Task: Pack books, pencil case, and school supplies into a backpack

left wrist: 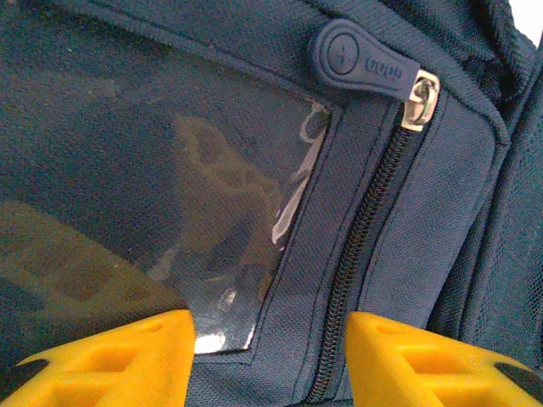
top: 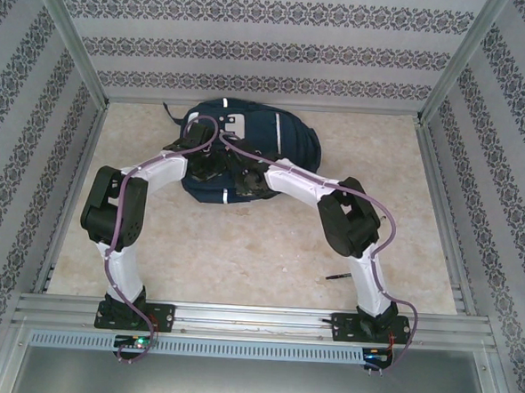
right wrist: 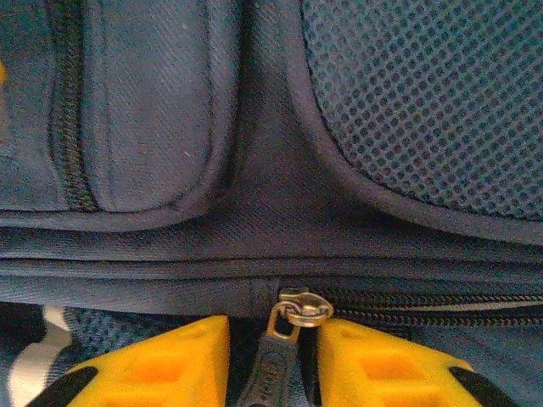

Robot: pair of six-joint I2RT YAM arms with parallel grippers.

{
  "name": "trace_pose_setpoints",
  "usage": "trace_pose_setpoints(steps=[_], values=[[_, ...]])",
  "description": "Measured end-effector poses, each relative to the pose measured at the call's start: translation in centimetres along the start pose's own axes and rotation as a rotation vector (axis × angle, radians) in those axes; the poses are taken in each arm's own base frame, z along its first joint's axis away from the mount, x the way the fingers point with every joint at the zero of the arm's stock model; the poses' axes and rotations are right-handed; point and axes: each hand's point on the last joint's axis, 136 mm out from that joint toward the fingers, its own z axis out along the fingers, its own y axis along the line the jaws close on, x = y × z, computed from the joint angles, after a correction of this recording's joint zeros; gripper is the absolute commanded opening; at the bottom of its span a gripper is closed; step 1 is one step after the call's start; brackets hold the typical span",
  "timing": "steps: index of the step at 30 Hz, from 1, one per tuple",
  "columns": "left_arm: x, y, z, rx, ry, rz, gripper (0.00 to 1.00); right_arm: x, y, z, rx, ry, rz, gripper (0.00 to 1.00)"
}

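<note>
Closest to you, the right tool [right wrist: 271, 360] has its yellow fingers [right wrist: 161, 365] one on each side of a dark zipper pull [right wrist: 265, 377] on the backpack [right wrist: 212, 237]. The pull hangs from a metal slider [right wrist: 299, 307] just above the fingertips. The gap around the pull is narrow, and you cannot tell whether the fingers press on it or stand just clear of it. A mesh panel [right wrist: 424, 93] of the backpack lies beyond the slider.

The left tool [left wrist: 270, 343] stands apart, with nothing between its fingers. It hangs low over the front of the backpack. Its left finger is over a clear pocket window [left wrist: 170, 186], and a closed zipper [left wrist: 365, 246] runs down between the two fingers. That zipper ends at a round rubber tab [left wrist: 361, 59].

From above, the backpack lies at the far middle of the counter [top: 241, 249], and both arms reach to its near edge. A slim black pen [top: 338, 277] lies on the counter well apart from the backpack, on its near right, close beside the right arm.
</note>
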Motion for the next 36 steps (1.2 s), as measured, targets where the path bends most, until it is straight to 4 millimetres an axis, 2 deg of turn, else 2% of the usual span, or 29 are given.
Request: trace_pose_setpoints(steps=[12, 17, 25, 31, 36], values=[[-0.1, 0.5, 0.1, 0.012, 0.008, 0.001, 0.51, 0.2, -0.6, -0.3, 0.093, 0.006, -0.009, 0.01], [0.0, 0.9, 0.4, 0.017, 0.005, 0.018, 0.51, 0.1, -0.9, -0.6, 0.057, 0.031, 0.027, 0.0], [-0.6, 2.1, 0.4, 0.033, 0.011, 0.01, 0.5, 0.4, -5.1, -2.6, -0.085, 0.109, 0.193, 0.0], [-0.8, 2.4, 0.5, 0.034, 0.015, 0.03, 0.5, 0.8, -8.4, -3.4, -0.157, 0.13, 0.295, 0.0], [-1.5, 2.4, 0.8, 0.028, 0.018, 0.072, 0.5, 0.9, -9.9, -3.8, -0.222, 0.133, 0.343, 0.0]])
